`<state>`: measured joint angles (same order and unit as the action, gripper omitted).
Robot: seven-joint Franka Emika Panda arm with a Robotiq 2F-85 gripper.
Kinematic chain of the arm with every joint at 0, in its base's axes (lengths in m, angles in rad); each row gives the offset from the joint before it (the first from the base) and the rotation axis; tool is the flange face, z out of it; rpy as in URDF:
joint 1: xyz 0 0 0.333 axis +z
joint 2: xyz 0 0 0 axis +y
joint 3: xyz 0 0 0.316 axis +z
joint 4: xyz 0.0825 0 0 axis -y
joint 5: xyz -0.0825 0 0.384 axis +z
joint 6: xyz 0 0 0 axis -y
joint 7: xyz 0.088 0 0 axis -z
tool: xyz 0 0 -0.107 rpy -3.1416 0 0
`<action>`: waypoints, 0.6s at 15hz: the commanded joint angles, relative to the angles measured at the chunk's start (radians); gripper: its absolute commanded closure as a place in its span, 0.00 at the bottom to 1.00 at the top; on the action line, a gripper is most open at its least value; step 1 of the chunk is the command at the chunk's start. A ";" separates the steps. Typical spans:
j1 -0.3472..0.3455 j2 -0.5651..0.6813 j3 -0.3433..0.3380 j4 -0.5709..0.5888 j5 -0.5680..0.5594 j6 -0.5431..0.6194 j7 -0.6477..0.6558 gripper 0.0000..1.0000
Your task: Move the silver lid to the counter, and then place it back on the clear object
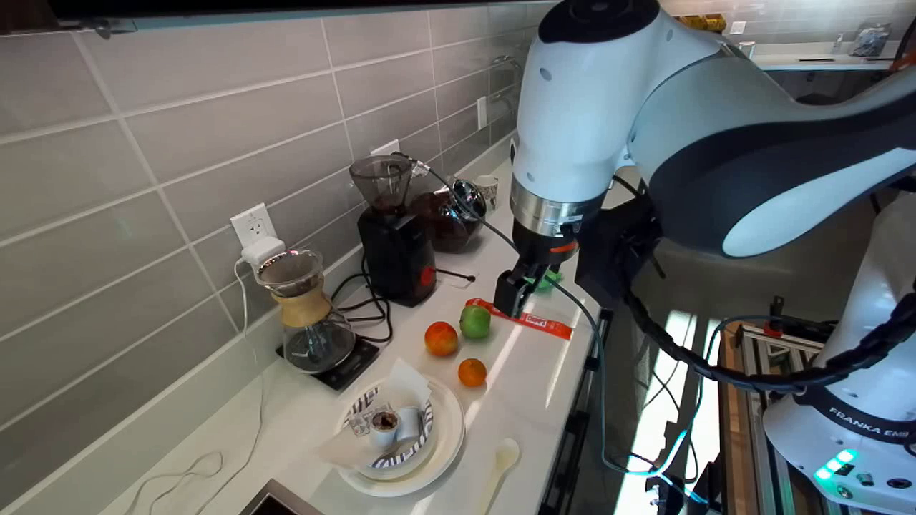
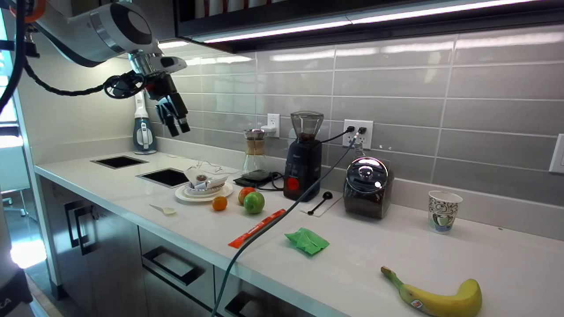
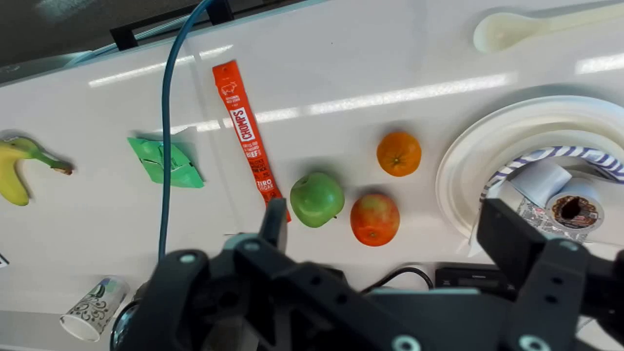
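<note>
The silver lid (image 2: 366,175) is round and shiny and sits tilted on the front opening of the clear object (image 2: 368,206), a jar with dark contents by the back wall. The lid (image 1: 469,199) and jar (image 1: 445,227) also show in an exterior view, beside the black grinder. In the wrist view only a sliver of what looks like the lid (image 3: 120,325) shows at the lower left, mostly hidden by the gripper. My gripper (image 3: 384,207) is open and empty, high above the counter (image 2: 352,259). It shows in both exterior views (image 1: 531,290) (image 2: 179,130), apart from the lid.
A black grinder (image 2: 303,165) stands beside the jar, and a paper cup (image 2: 444,211) on its other side. A cable (image 2: 282,215) hangs across the counter. Fruit, a red stick wrapper (image 3: 251,141), a green packet (image 2: 307,241), stacked plates (image 3: 451,170) and a glass carafe (image 1: 304,315) lie around.
</note>
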<state>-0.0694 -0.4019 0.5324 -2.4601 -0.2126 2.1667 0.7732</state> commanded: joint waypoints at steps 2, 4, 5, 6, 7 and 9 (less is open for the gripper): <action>0.062 0.014 -0.058 0.003 -0.031 -0.008 0.023 0.00; 0.039 0.021 -0.068 0.007 -0.045 -0.004 0.066 0.00; 0.016 0.032 -0.102 0.008 -0.058 0.005 0.093 0.00; -0.003 0.037 -0.129 0.008 -0.079 0.017 0.123 0.00; -0.030 0.053 -0.165 0.016 -0.117 0.039 0.139 0.00; -0.063 0.089 -0.218 0.044 -0.192 0.066 0.161 0.00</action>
<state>-0.0891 -0.3844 0.3816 -2.4575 -0.3061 2.1819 0.8770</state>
